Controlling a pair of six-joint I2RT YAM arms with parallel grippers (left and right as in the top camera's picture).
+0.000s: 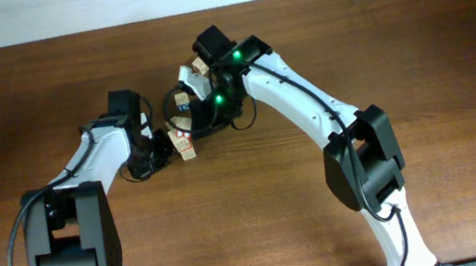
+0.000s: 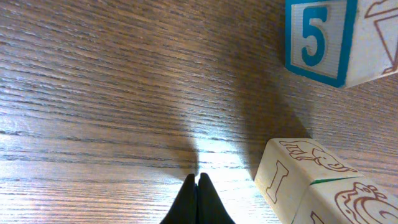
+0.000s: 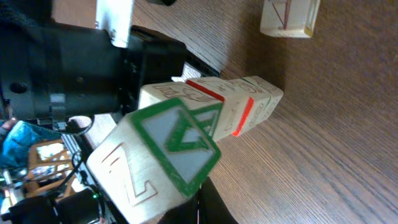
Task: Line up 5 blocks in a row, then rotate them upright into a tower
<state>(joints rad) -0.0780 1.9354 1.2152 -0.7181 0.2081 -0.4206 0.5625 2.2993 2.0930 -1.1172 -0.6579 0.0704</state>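
Note:
Several pale wooden blocks cluster at the table's middle. In the right wrist view, a block with a green-framed face and a Z [image 3: 163, 157] sits just in front of my right gripper [image 3: 199, 202], which is shut with nothing between its fingers. Behind it runs a short row of blocks, one of them red-edged [image 3: 231, 107]. From overhead, a block with a red-and-white top [image 1: 186, 145] lies just right of my left gripper [image 1: 168, 149]. The left gripper [image 2: 198, 200] is shut and holds nothing, its tips low over the wood. A pale block with brown outline drawings [image 2: 311, 186] lies to its right.
A blue-framed cube printed with a 5 [image 2: 320, 38] stands beyond the left gripper to the right. Another pale cube [image 3: 289, 15] sits apart at the top of the right wrist view. The left arm's black body [image 3: 74, 68] is close behind the block row.

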